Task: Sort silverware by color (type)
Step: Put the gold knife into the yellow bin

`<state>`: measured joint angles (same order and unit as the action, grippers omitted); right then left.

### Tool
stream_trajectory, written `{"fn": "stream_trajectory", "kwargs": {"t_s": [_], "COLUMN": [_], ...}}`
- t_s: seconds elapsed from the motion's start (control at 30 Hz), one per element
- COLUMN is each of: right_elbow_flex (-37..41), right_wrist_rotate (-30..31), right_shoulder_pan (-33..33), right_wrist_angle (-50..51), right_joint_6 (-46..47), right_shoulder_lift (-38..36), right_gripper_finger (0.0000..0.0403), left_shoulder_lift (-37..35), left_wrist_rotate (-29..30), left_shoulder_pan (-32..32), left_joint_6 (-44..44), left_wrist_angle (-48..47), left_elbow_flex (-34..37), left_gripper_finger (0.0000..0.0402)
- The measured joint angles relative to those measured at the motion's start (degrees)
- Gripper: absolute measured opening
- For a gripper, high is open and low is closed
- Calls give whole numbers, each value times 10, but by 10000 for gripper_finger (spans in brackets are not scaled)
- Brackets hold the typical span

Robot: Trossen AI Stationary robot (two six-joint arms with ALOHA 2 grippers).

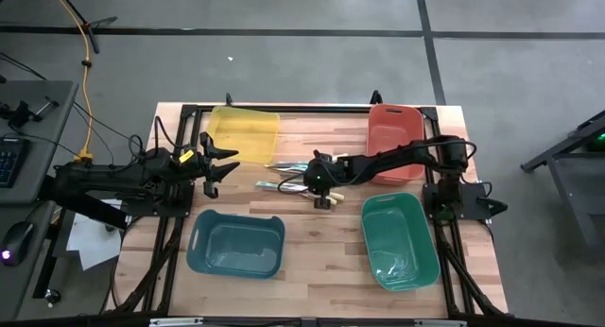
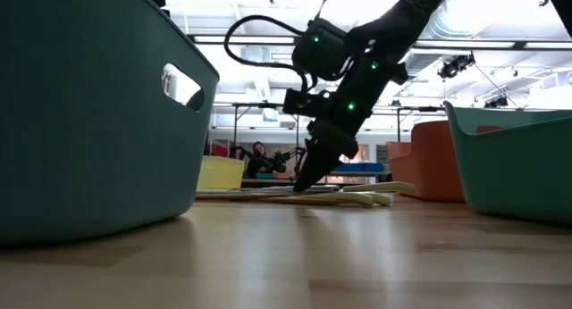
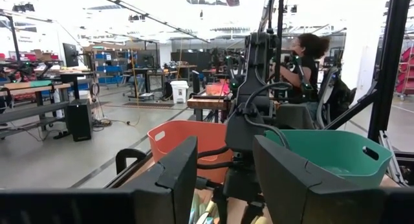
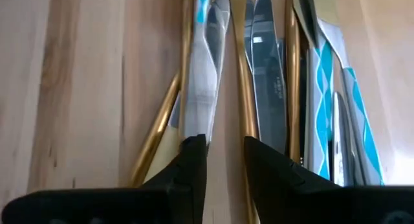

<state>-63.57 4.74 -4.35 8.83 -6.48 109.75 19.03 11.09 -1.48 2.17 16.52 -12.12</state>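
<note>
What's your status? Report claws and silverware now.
Right claw down on the mixed gold, silver and teal-tinted silverware pile, fingers part open, nothing gripped. Left claw open, waiting by yellow plastic bin.

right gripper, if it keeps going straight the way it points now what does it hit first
The right gripper points down into the silverware pile on the table. It would likely meet the thin gold-tan handle lined up between its open fingers first, though depth is unclear.
</note>
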Motion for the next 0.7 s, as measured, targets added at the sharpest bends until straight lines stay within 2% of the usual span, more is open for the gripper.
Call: {"fn": "stream_trajectory", "kwargs": {"t_s": [0.37,0.53,0.7], "right_elbow_flex": [0,0,0], "right_wrist_rotate": [-59,-14,-7], "right_shoulder_pan": [0,-2,-13], "right_wrist_angle": [18,12,9], "right_joint_6": [15,15,20], "right_shoulder_lift": [-15,-14,-14], "right_gripper_finger": [87,87,87], "left_shoulder_lift": [10,14,16], "left_wrist_rotate": [0,0,0], "left_shoulder_pan": [0,0,0], "left_joint_6": [0,0,0], "left_wrist_angle": [-4,-3,-4], "left_elbow_flex": [0,0,0], "left_gripper_finger": [142,142,142]}}
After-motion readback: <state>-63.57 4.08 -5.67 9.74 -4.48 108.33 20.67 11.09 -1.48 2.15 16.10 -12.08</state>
